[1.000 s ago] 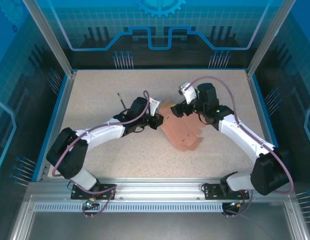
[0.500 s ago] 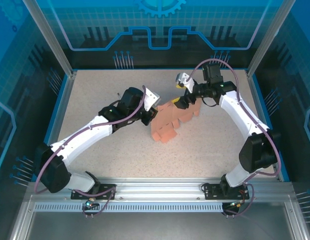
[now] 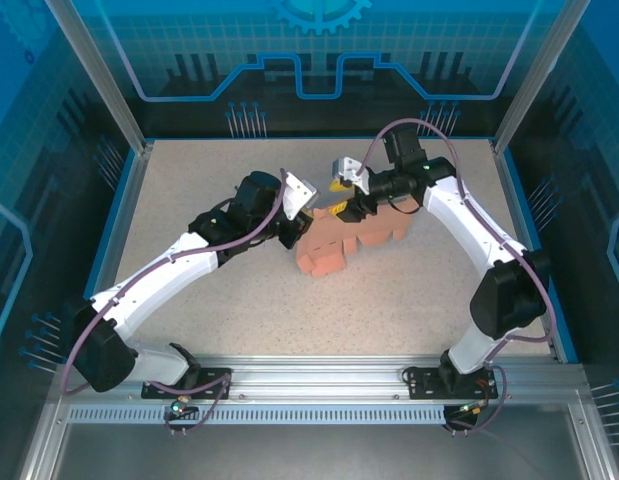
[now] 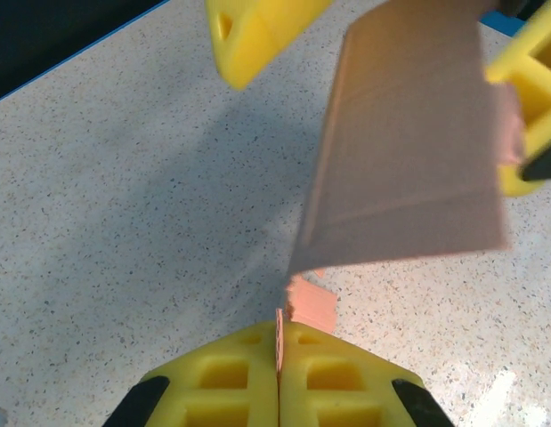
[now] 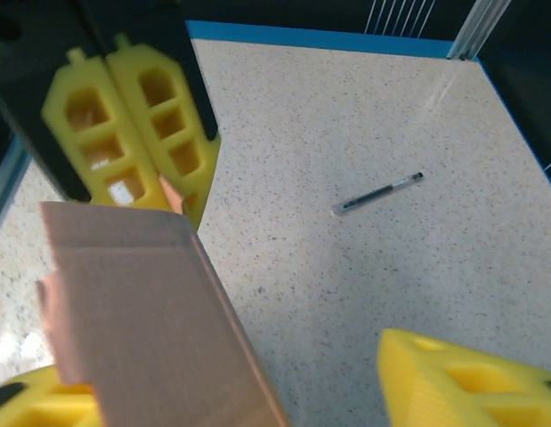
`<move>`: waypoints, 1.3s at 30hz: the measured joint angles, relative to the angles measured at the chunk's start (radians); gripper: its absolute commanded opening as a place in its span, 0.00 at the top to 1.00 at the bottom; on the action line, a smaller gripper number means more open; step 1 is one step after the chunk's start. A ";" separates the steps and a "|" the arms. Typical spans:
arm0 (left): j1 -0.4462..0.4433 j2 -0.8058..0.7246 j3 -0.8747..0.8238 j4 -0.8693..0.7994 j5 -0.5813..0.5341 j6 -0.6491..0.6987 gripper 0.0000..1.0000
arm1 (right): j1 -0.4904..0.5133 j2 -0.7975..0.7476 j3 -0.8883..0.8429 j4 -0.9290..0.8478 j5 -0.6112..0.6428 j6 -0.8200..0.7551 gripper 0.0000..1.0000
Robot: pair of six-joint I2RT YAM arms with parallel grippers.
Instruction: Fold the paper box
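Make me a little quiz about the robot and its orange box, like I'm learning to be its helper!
1. True or false: the left pincer is shut on an edge of the box.
2. The jaws of the right pincer are: A) open, either side of a box flap; B) shut tight on nothing; C) holding a cup.
3. What thin dark thing lies on the table, away from the box?

Key: 1 true. 2 A. 3 the pen.
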 measured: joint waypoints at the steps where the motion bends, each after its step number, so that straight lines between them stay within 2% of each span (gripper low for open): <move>1: 0.000 0.000 0.002 -0.002 -0.003 0.000 1.00 | 0.001 0.007 0.008 -0.005 0.000 -0.006 0.54; 6: 0.000 -0.001 0.003 -0.007 -0.018 0.000 1.00 | 0.001 0.034 0.038 -0.050 0.001 -0.014 0.73; 10: 0.000 -0.005 0.003 0.000 -0.040 0.000 0.99 | 0.001 0.057 0.097 -0.111 -0.010 -0.018 0.83; 12: 0.000 -0.009 0.003 0.008 -0.056 -0.001 0.87 | 0.000 0.059 0.111 -0.128 -0.023 -0.016 0.89; 15: 0.008 -0.020 -0.001 0.032 -0.070 -0.019 0.70 | -0.006 0.057 0.108 -0.129 -0.053 0.000 0.93; 21: 0.058 -0.117 -0.085 0.141 -0.058 -0.084 0.42 | -0.068 -0.017 0.010 -0.037 -0.093 0.104 0.94; 24: 0.098 -0.190 -0.164 0.213 -0.034 -0.125 0.33 | -0.110 -0.093 -0.040 0.043 -0.117 0.201 0.95; 28: 0.170 -0.269 -0.273 0.311 0.020 -0.198 0.25 | -0.165 -0.203 -0.097 0.191 -0.152 0.372 0.95; 32: 0.238 -0.280 -0.340 0.401 0.091 -0.299 0.19 | -0.196 -0.277 -0.131 0.343 -0.159 0.563 0.95; 36: 0.252 -0.266 -0.362 0.472 0.146 -0.377 0.12 | -0.198 -0.317 -0.159 0.477 -0.142 0.737 0.96; 39: 0.253 -0.249 -0.368 0.526 0.182 -0.430 0.10 | -0.202 -0.342 -0.185 0.566 -0.125 0.858 0.96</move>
